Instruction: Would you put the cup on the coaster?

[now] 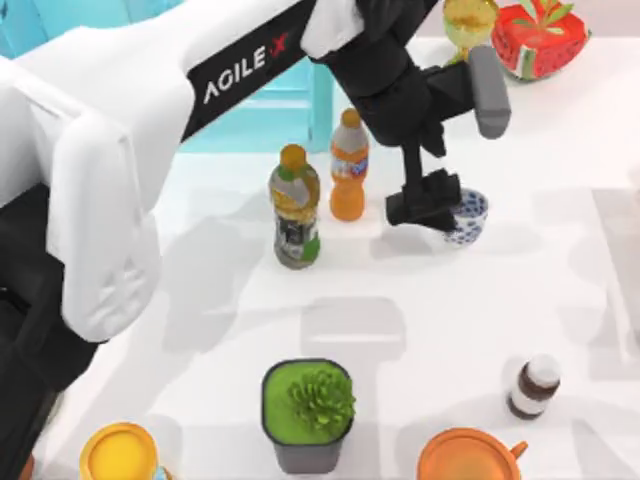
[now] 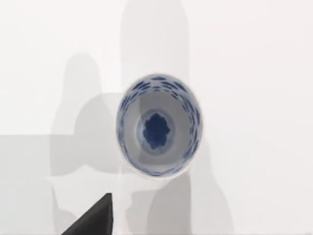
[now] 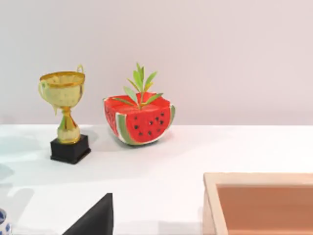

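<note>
On the top view's left your left arm reaches in across the table, past the green-label bottle (image 1: pixel 295 208) and the orange bottle (image 1: pixel 348 166), and its left gripper (image 1: pixel 428 207) hangs just to the left of the cup (image 1: pixel 466 216), which stands upright on the white table (image 1: pixel 450 310) right of centre. You cannot tell from here whether the fingers are spread or closed, so judge this as the grasp step and settle the fingers astride the cup wall, one inside and one outside, before closing and lifting straight up. The left wrist view gives you what the overhead hides: the cup (image 2: pixel 158 125) seen straight down its mouth, blue pattern inside, nearly centred. The right wrist view adds a gold trophy (image 3: pixel 65 115), a watermelon planter (image 3: pixel 139 119) and a wooden tray (image 3: pixel 259 203) farther right.
</note>
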